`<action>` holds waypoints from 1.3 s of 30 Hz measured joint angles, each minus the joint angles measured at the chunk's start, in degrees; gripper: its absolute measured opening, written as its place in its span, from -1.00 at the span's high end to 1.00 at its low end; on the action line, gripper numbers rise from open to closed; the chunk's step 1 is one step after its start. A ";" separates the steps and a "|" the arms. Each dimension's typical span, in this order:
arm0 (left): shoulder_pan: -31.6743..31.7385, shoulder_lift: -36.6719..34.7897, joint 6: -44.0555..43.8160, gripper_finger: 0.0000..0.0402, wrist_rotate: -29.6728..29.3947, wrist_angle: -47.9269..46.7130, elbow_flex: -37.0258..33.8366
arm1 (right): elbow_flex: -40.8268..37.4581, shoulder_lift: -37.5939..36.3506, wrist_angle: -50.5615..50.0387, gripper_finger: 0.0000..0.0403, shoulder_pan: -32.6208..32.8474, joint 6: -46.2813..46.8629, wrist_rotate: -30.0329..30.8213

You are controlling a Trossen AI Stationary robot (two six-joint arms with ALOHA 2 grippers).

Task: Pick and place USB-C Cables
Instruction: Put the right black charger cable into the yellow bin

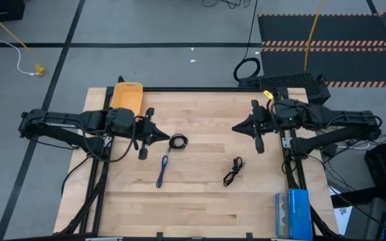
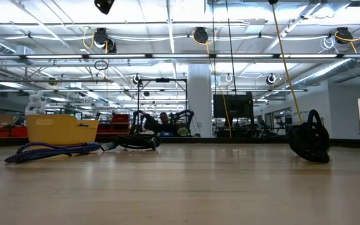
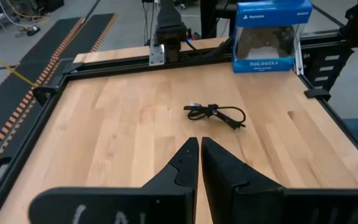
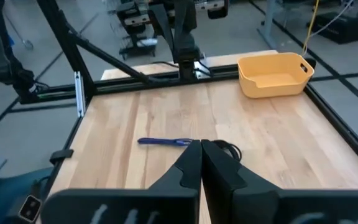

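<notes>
Three cables lie flat on the wooden table [image 1: 200, 201]: a small black coil [image 1: 178, 142], a blue-purple cable folded straight [image 1: 163, 170], and a loosely bundled black cable [image 1: 234, 171]. The bundle also shows in the left wrist view [image 3: 217, 114]. The blue-purple cable shows in the right wrist view [image 4: 165, 142] and the low view [image 2: 49, 150]. My left gripper [image 1: 165, 136] is shut and empty, in the air just left of the coil. My right gripper [image 1: 236, 127] is shut and empty, in the air right of the table's middle.
A yellow bin [image 1: 126, 98] stands at the table's far left edge, also seen in the right wrist view [image 4: 275, 74]. A blue boxed game controller [image 1: 292, 213] stands at the near right corner. A thick black cable loop [image 1: 246, 69] lies on the floor beyond the table.
</notes>
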 joint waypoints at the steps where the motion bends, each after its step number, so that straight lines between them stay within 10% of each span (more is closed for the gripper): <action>1: 0.00 0.01 0.09 0.88 0.00 -0.02 0.00 | 2.07 0.92 -2.11 1.00 0.00 0.00 0.00; 24: 0.00 0.02 0.03 0.88 -0.04 -0.09 0.02 | 41.09 28.91 -50.93 1.00 -0.57 1.73 -0.88; 39: 0.00 0.02 -0.02 0.88 -0.04 -0.13 0.04 | 38.89 34.47 -60.85 0.99 1.75 -4.87 -6.49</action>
